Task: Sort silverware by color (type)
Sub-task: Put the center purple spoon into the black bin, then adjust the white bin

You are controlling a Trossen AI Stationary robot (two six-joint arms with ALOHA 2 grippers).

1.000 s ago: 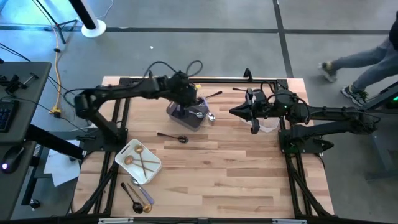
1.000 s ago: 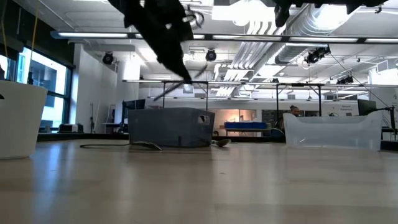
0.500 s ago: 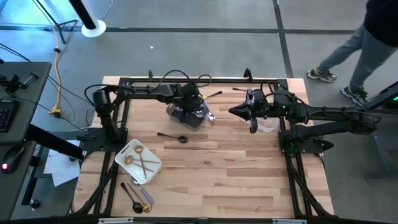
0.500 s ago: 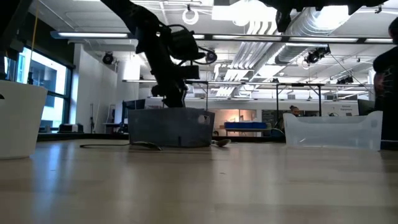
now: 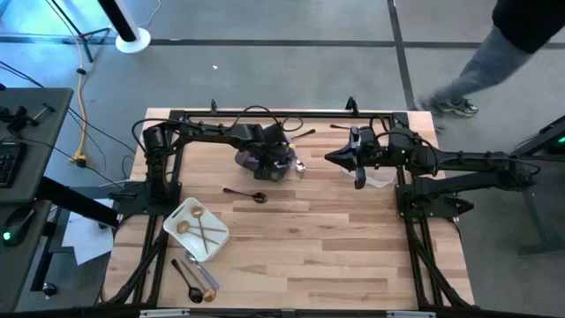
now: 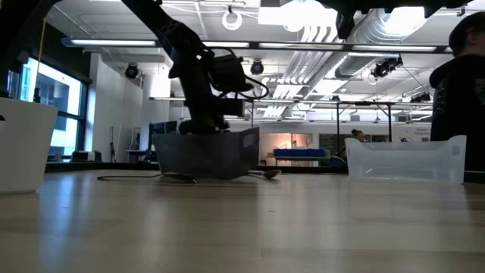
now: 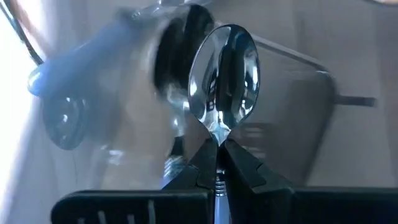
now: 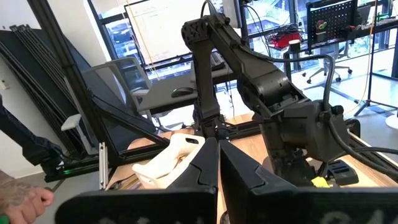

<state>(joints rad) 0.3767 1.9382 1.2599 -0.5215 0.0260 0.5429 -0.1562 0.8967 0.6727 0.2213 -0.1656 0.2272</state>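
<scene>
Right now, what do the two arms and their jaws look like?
Both arms are dark, jointed, with black cables looping off them. The left gripper and the right gripper each end in two slim, tapered black jaws. The right arm shows a small green light.

The grey bin is mostly covered from above by the left gripper, so what lies inside can't be made out. In the left wrist view, everything behind the silver spoon is smeared into blur. The spoon's handle is swallowed between the fingers. At table height, the pieces lying beside the bin are too thin to be identified. A person past the table's far right corner is cut off by the frame edge.
</scene>
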